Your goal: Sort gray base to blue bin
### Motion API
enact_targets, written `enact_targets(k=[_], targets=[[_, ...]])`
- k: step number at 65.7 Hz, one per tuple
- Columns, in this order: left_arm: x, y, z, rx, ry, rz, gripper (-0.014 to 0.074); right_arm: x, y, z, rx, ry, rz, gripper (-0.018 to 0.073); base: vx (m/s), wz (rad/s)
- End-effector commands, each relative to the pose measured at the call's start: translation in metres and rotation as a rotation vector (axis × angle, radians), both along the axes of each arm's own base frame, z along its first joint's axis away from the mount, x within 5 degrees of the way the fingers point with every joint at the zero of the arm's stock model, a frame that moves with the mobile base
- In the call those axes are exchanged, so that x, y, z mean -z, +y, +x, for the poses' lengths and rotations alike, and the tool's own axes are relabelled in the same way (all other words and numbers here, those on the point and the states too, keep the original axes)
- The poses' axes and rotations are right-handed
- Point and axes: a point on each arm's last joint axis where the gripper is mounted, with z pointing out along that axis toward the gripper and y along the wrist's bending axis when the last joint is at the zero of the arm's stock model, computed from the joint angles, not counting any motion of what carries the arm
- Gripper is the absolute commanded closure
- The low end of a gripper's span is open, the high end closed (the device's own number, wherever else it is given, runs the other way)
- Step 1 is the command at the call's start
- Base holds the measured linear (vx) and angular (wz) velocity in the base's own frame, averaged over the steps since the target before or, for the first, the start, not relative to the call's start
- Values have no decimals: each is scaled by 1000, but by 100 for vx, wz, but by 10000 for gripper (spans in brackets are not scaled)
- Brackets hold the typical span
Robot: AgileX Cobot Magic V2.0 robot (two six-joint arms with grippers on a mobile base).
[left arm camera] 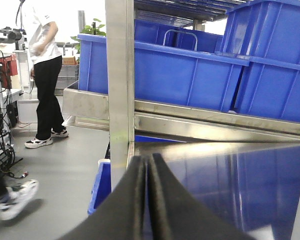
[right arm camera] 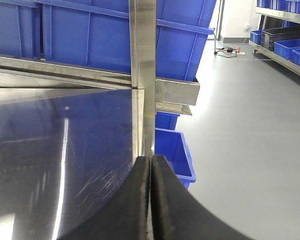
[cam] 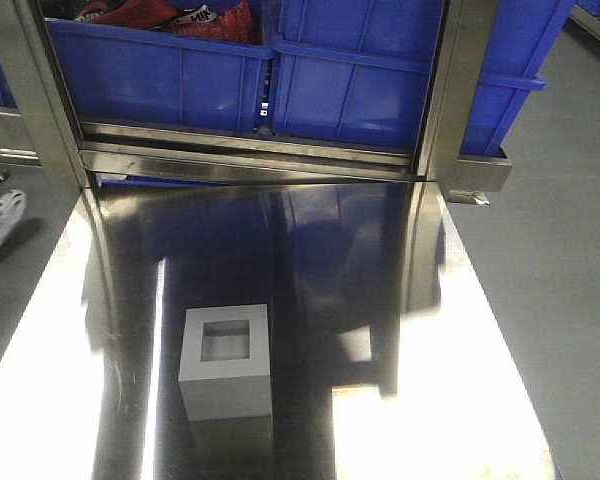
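Sitting recess-up, gray base; left end effector and right end effector closed, empty.

Base on table, before bins

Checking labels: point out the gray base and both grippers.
gray base (cam: 226,367): front view, top face below the recess.
left gripper (left arm camera: 148,162): left wrist view, between shut fingertips.
right gripper (right arm camera: 150,161): right wrist view, between shut fingertips.

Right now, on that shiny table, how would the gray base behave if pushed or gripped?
The gray base looks rigid and boxy, so it likely won't flex or roll. On the polished steel table it would probably slide rather than tip. Flat matte sides should grip well.
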Motion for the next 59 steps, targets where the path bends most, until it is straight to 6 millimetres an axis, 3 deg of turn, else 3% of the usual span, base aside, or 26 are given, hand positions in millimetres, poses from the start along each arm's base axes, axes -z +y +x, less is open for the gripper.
enact_targets(k=[1, 14, 27, 41, 59], targets=[[-35, 0, -5, 5, -159, -3, 602, -2, 0, 0, 0, -71, -11, 568, 0, 0], [-78, 0, 4, 4, -109, -11, 602, -2, 0, 0, 0, -71, -11, 568, 0, 0], [-105, 1, 24, 0, 79, -23, 602, -2, 0, 0, 0, -71, -11, 568, 0, 0], [-105, 2, 41, 9, 340, 98, 602, -2, 0, 0, 0, -71, -11, 568, 0, 0], [-100, 1, 47, 22, 387, 72, 602, -2, 0, 0, 0, -71, -11, 568, 0, 0]])
